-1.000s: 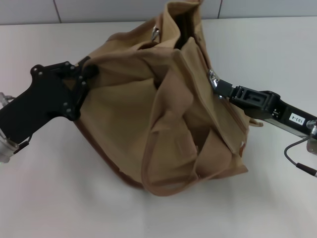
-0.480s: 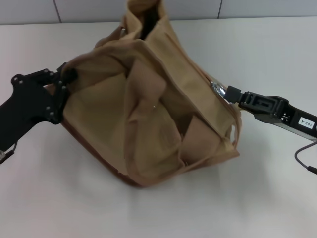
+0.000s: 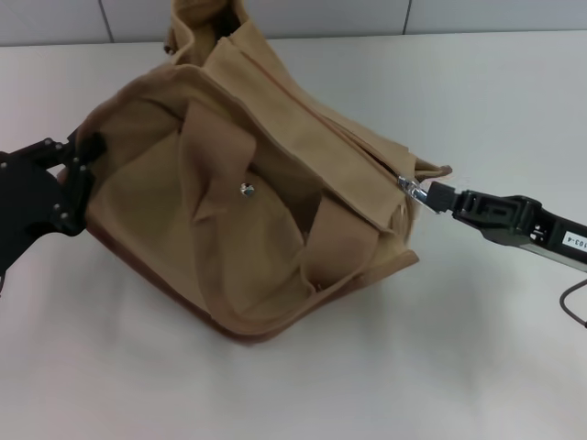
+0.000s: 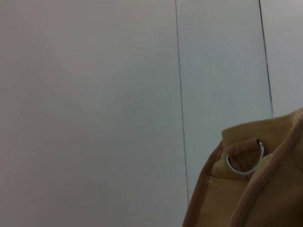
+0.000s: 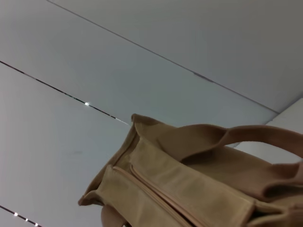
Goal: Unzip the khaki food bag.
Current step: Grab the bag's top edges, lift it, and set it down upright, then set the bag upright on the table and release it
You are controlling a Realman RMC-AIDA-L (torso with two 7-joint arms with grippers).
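The khaki food bag (image 3: 248,192) lies tilted on the white table, front face up, with its small metal snap (image 3: 246,190) showing between two wide handles (image 3: 204,202). My left gripper (image 3: 84,156) is at the bag's left end, shut on the fabric there. My right gripper (image 3: 435,195) is at the bag's right end, shut on the silver zipper pull (image 3: 410,188). The left wrist view shows a bag corner (image 4: 246,189) with a silver ring (image 4: 244,160). The right wrist view shows the bag's end (image 5: 180,179) and one handle (image 5: 236,135).
The white table (image 3: 477,348) runs all around the bag. A pale tiled wall (image 3: 83,18) stands behind the table's far edge. A thin cable (image 3: 576,307) hangs by my right arm at the right border.
The bag has swung and slid to the left and now lies flatter, with its snap turned into view. My left gripper moved left and down with it. My right gripper shifted right and lower with the pull.
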